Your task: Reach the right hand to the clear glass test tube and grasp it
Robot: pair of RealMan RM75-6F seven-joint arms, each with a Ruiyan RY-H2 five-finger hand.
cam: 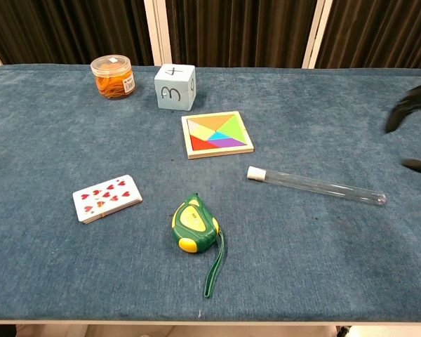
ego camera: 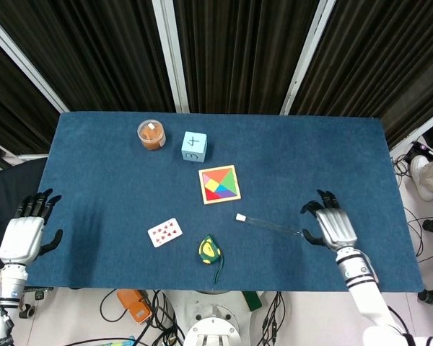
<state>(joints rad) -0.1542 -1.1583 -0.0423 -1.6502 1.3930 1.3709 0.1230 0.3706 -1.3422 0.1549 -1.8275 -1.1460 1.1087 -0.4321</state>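
Nearest you lies the green and yellow tape measure [cam: 194, 226], its strap trailing toward the front edge of the blue bench [cam: 49, 281]. Just left of it sits a deck of playing cards [cam: 107, 199] with red hearts showing face up. Your target, the clear glass test tube [cam: 316, 186], lies flat on the bench to the right of the tape measure, its white-capped end pointing toward the colourful tangram puzzle [cam: 217, 135] and its rounded end pointing toward your right hand [ego camera: 333, 225]. In the head view that right hand hovers at the tube's rounded end, fingers spread apart and curved, holding nothing; you cannot tell from that view whether a fingertip touches the glass. In the chest view only dark fingers [cam: 410, 105] show at the right edge, apart from the tube and not closed around it. Your left hand [ego camera: 27, 229] rests at the far left edge of the bench, well apart from everything, its fingers loosely spread and empty. Behind the puzzle stands a pale blue cube [cam: 175, 87] marked with numbers, and to its left a small clear jar [cam: 113, 76] with orange contents. The tube lies free on the cloth, touching none of the other things.
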